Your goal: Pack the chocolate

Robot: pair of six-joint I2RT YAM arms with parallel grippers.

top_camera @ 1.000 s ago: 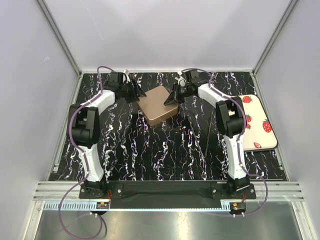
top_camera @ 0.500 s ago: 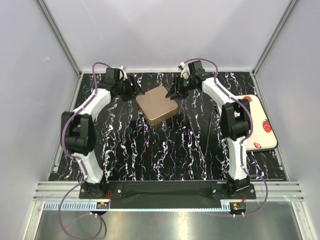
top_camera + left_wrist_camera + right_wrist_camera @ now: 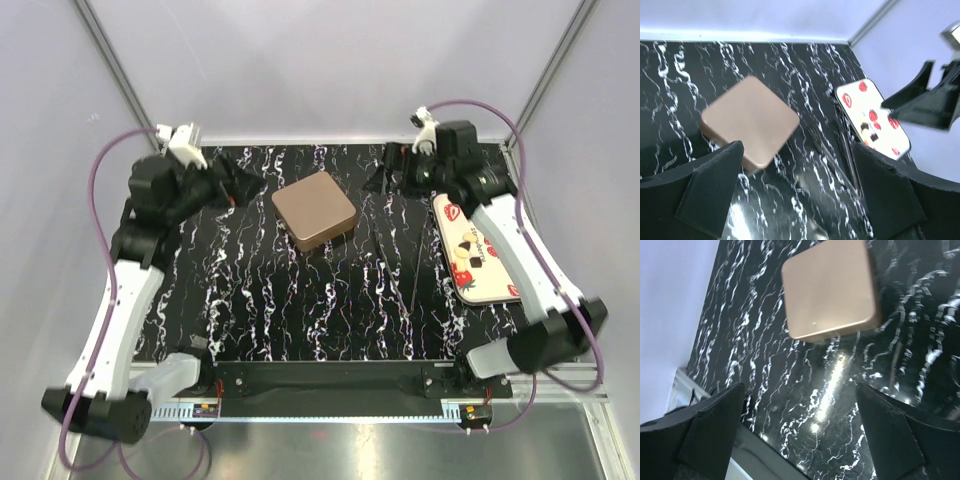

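Worktop [image 3: 300,300]: black, white-veined marble pattern. Carries a brown square box [image 3: 314,209], upper centre. Strawberry-print tray [image 3: 487,285], right side.

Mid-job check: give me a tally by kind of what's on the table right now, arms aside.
Box: 1
Tray: 1
Thin metal tool: 1
Chocolates: none loose on the tray
Total: 3
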